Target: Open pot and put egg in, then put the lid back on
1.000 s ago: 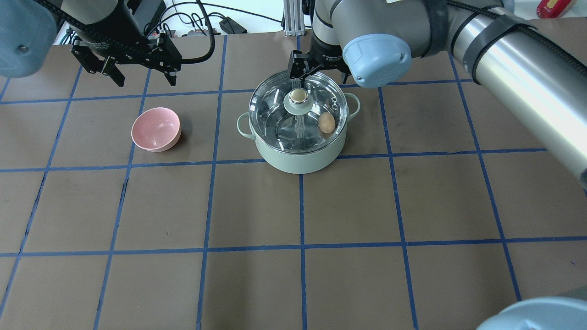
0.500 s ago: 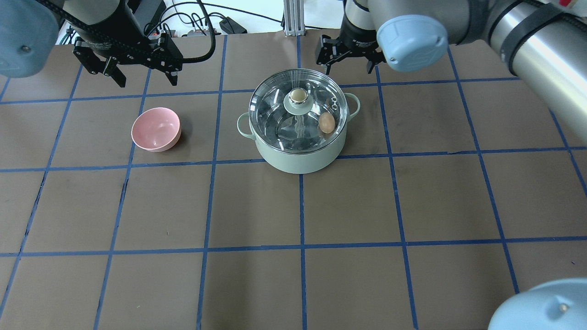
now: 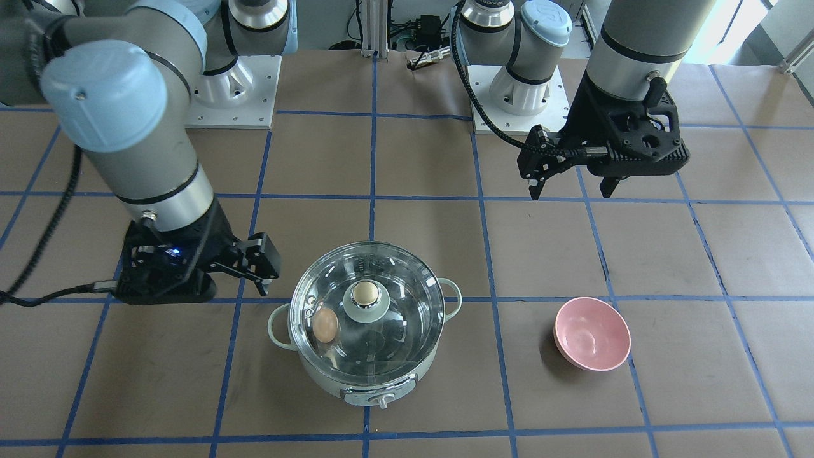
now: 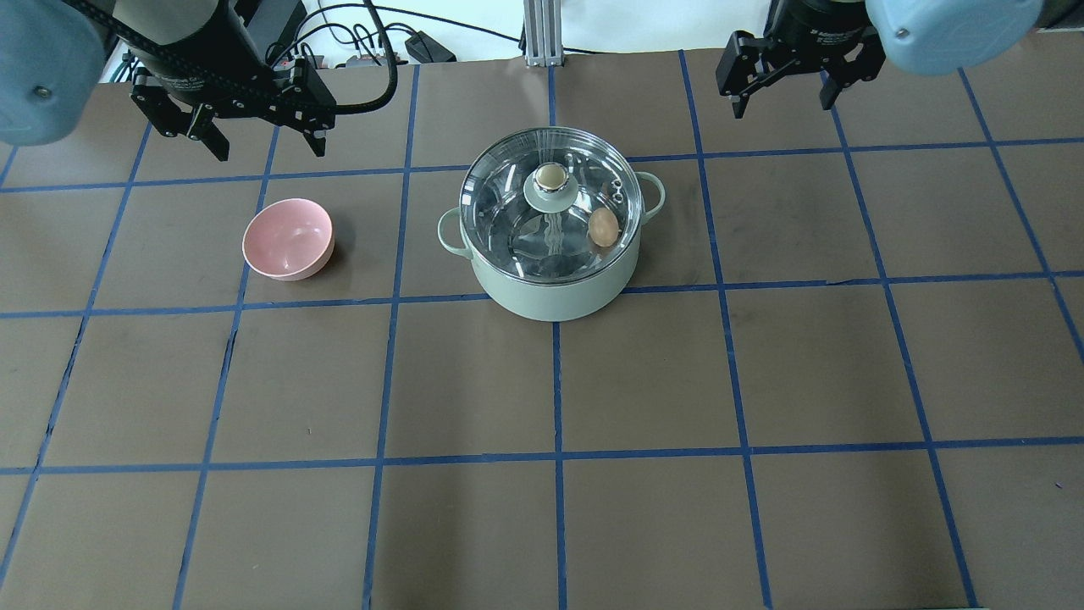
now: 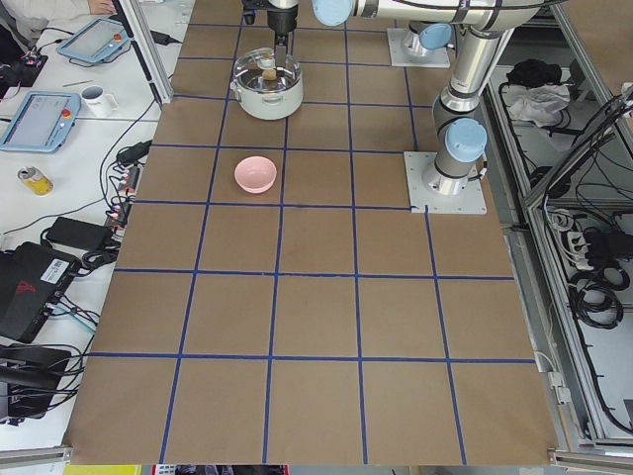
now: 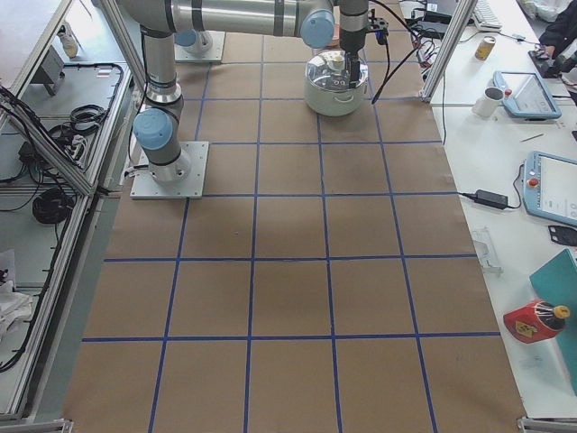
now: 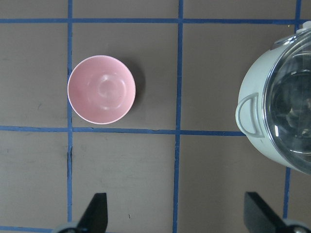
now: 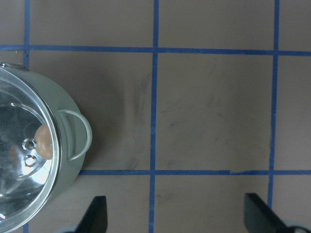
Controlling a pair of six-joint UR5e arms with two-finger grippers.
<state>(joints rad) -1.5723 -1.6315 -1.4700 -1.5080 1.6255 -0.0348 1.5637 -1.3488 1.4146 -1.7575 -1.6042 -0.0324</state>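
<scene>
The mint-green pot (image 4: 550, 296) stands at the middle back of the table. The glass lid (image 4: 512, 207) sits on it, with its gold-beige knob (image 4: 550, 176) upright. The brown egg (image 4: 603, 227) lies inside the pot under the glass, on the right side; it also shows in the front view (image 3: 325, 325) and the right wrist view (image 8: 44, 141). My right gripper (image 4: 781, 103) is open and empty, behind and to the right of the pot. My left gripper (image 4: 271, 151) is open and empty, behind the pink bowl.
A pink bowl (image 4: 288, 239) sits left of the pot and holds nothing; it also shows in the left wrist view (image 7: 101, 89). Brown paper with blue tape lines covers the table (image 4: 559, 474). Cables lie beyond the back edge.
My right gripper has moved from just behind the lid's knob away to the right and back, clear of the pot. The lid, egg, pot and left arm have not moved.
</scene>
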